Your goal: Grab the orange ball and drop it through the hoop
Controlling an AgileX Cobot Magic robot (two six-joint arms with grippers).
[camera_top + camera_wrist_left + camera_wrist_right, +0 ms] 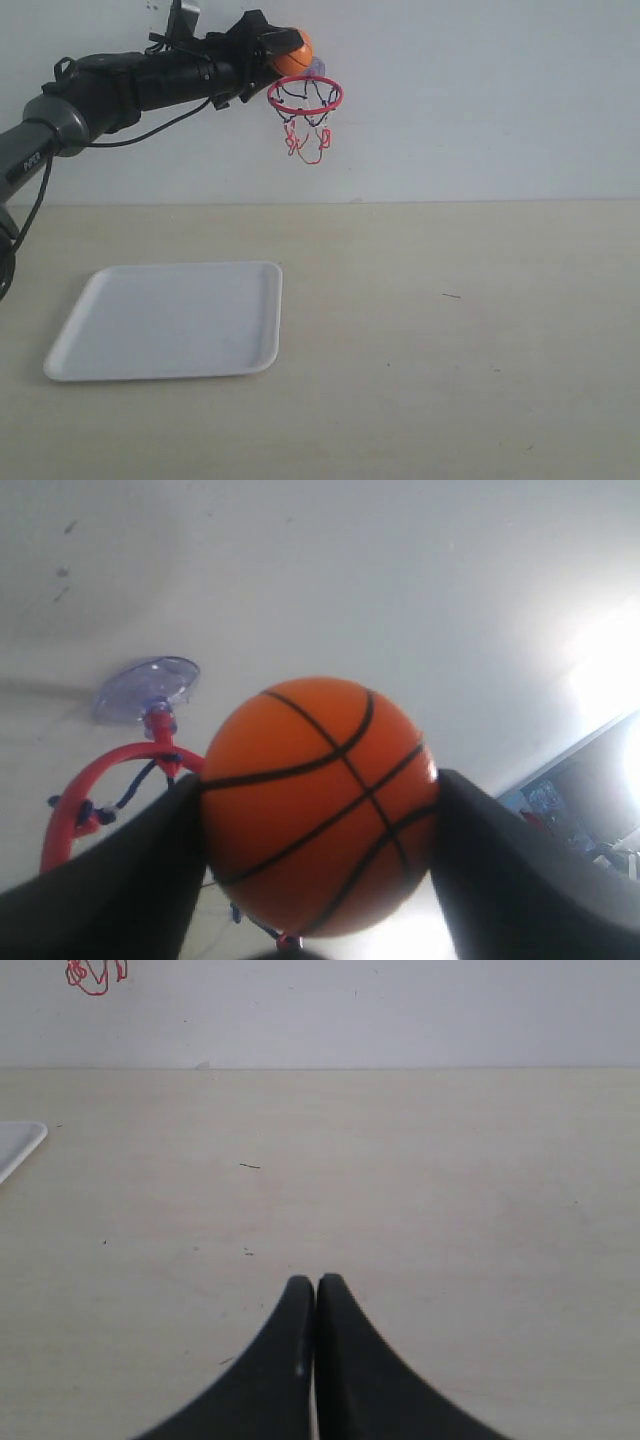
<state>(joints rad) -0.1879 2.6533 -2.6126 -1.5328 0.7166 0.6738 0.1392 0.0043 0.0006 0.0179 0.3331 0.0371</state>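
Note:
The orange ball (pixel 293 56) with black seams is held high against the wall, just above and to the left of the hoop (pixel 305 96). My left gripper (pixel 283 52) is shut on it. In the left wrist view the ball (pixel 318 802) fills the space between the two dark fingers (pixel 130 880), with the hoop's red ring (pixel 75 805) and its bluish suction cup (pixel 147 687) just beyond. My right gripper (pixel 316 1282) is shut with nothing in it, low over the table; the exterior view does not show it.
A white tray (pixel 170 320) lies on the beige table at the front left; its corner (pixel 18 1145) shows in the right wrist view. The hoop's net (pixel 95 975) hangs on the white wall at the back.

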